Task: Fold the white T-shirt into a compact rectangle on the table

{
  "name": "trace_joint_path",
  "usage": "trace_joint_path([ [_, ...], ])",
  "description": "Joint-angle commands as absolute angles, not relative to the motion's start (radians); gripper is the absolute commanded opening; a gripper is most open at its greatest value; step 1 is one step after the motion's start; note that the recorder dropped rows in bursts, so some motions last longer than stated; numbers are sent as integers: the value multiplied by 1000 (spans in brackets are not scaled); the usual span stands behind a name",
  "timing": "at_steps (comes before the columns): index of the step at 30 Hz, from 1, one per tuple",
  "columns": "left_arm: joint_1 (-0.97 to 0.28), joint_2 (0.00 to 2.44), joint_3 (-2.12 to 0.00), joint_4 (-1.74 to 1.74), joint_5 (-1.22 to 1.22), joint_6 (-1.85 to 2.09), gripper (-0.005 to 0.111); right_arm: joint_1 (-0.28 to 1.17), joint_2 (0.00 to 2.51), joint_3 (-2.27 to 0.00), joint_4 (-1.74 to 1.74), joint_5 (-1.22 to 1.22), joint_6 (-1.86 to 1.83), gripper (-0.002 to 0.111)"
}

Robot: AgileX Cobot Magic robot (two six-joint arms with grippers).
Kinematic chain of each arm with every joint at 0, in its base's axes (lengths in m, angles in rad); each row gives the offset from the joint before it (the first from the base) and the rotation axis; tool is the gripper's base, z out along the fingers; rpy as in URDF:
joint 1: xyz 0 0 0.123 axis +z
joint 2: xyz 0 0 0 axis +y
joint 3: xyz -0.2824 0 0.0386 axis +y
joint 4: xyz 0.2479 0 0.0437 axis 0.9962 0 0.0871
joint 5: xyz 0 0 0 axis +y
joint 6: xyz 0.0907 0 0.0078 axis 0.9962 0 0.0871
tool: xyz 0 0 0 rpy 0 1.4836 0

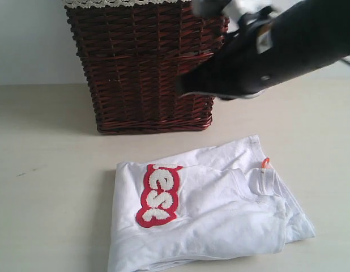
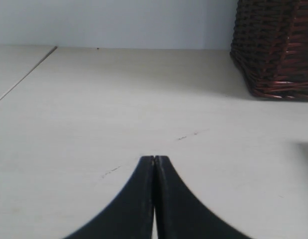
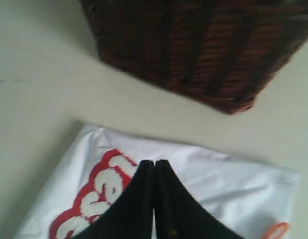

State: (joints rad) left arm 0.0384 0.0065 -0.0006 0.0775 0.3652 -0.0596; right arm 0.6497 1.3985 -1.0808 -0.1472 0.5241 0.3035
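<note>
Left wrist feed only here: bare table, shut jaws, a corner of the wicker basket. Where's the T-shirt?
Observer: The white T-shirt lies on the table in front of the basket, apart from it.
Operator: Folded?
Observer: Yes, into a rough rectangle. The red band with its lettering faces up, and the orange collar tag shows at one edge.
Operator: Right gripper on it?
Observer: No. The right gripper is shut on nothing, raised clear of the cloth.
</note>
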Motion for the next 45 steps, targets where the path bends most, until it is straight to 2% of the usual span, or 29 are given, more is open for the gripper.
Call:
trace_joint_path([
  [1, 37, 0, 0, 74, 356, -59, 0, 651, 1167, -1022, -384, 578, 481, 0],
  [9, 37, 0, 0, 74, 356, -59, 0, 651, 779, -974, -363, 699, 404, 0],
  [18, 37, 0, 0, 74, 356, -59, 0, 651, 396, -973, -73, 762, 127, 0],
  [24, 37, 0, 0, 74, 356, -59, 0, 634, 194, -973, -49, 776, 124, 0],
  [30, 37, 0, 0, 74, 356, -59, 0, 464, 6, -973, -42, 766, 120, 0],
  [36, 37, 0, 0, 74, 358, -59, 0, 164, 0, -1019, 69, 772, -26, 0],
  [41, 37, 0, 0, 74, 358, -59, 0, 57, 0, -1011, 332, 690, -195, 0],
  [45, 37, 0, 0, 74, 358, -59, 0, 46, 0, -975, 269, 674, -166, 0],
])
